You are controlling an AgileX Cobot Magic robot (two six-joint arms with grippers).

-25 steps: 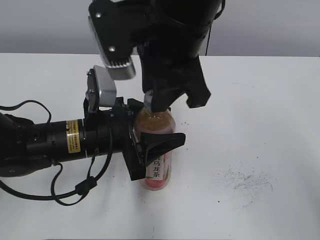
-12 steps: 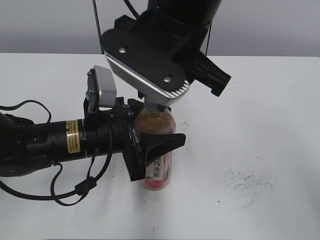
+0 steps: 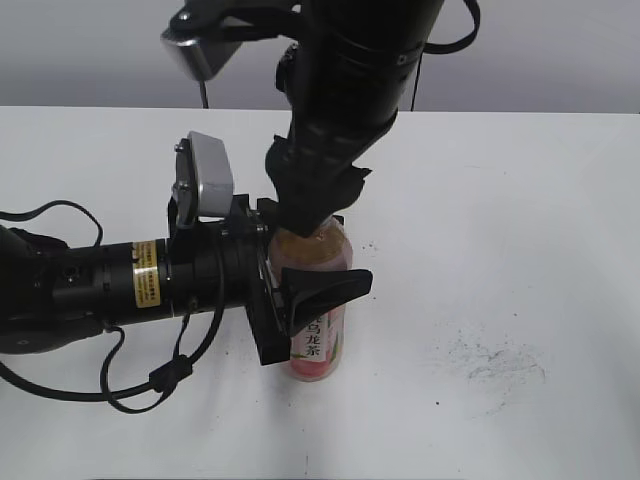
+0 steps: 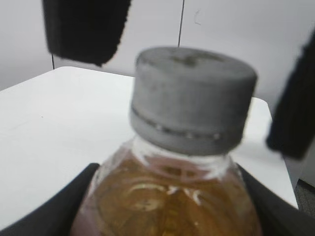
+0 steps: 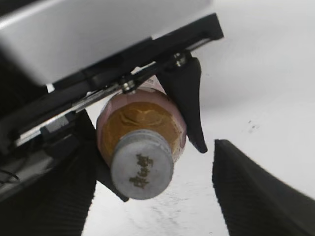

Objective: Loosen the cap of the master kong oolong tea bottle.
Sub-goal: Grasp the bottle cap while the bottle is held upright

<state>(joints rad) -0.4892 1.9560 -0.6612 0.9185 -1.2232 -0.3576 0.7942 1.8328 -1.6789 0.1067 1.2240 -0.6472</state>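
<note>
Right gripper [image 5: 147, 196] straddles the grey round plastic cap [image 5: 141, 170] with fingers apart, untouching, per wrist views; exterior view hides this. Left gripper [image 3: 305, 290] clamps the clear amber tea bottle [image 3: 318, 345].

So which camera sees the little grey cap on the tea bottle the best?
The right wrist view: it looks down on the cap, showing its whole round top and dark logo, sharp. The left wrist view shows the cap's side up close but blurry. In the exterior view, the right arm hides it.
</note>
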